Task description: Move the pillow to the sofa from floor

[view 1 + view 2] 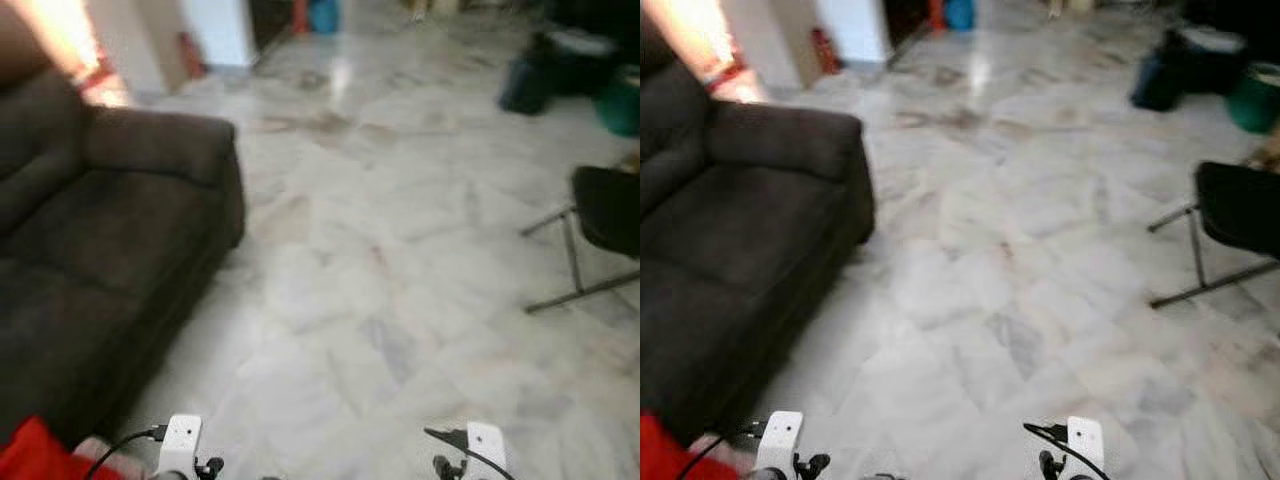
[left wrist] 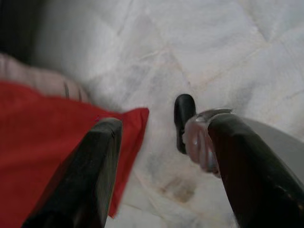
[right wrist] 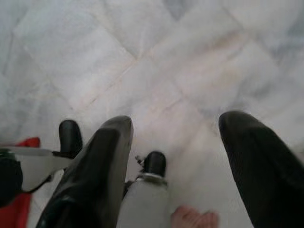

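A red pillow lies on the marble floor at the foot of the dark sofa, at my lower left. In the left wrist view my left gripper hangs open well above the floor. One of its fingers is over the edge of the red pillow, and nothing sits between the two. My right gripper is open over bare marble, apart from the pillow. Both white wrists show at the bottom of the head views.
A black folding chair stands at the right. Dark bags sit at the far right. A pale pinkish cloth lies beside the pillow. Open marble floor stretches ahead. Bare toes show near my feet.
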`<state>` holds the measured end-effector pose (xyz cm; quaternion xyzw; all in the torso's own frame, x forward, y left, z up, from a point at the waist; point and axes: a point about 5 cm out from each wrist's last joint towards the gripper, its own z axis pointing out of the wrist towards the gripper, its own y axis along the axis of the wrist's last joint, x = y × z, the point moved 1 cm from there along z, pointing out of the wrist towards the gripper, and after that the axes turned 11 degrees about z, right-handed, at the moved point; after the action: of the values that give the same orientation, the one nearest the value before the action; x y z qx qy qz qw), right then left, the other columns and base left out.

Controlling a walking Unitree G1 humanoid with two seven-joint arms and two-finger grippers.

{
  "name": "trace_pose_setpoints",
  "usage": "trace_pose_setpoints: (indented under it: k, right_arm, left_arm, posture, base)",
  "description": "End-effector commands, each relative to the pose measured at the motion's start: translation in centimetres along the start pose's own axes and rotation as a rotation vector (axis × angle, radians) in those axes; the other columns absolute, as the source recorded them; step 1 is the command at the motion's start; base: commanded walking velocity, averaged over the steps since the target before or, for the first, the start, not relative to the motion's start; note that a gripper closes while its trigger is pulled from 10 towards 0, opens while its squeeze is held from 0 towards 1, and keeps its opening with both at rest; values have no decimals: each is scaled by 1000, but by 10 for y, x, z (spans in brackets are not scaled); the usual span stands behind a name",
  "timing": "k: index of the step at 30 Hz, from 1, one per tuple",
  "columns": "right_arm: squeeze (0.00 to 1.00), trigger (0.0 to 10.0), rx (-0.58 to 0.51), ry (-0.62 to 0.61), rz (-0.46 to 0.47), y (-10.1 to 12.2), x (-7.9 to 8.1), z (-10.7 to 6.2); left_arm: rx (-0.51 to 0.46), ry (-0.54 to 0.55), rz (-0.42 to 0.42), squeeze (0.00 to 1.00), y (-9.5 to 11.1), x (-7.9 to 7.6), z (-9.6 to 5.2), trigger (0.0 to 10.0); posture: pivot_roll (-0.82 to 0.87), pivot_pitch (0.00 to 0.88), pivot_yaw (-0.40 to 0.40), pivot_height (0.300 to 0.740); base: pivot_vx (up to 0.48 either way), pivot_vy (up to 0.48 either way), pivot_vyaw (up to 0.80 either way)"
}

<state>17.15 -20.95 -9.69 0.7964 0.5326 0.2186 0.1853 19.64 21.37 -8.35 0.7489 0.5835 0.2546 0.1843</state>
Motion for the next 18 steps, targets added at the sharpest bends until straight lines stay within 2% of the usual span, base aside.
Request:
trace_pose_setpoints:
  k: [1,18]
  right_arm:
    - [0,10000,9,2,18,-4,4,0]
    - [0,10000,9,-3,12,-4,3,0]
  left_arm:
    - [43,-6,8,0,-11,1,-2,10000]
    - [46,-5,12,0,-11,1,-2,10000]
  posture:
    - [100,65,-16,740]
    - [101,64,-20,740]
  base:
    - [0,0,800]
    - [0,0,800]
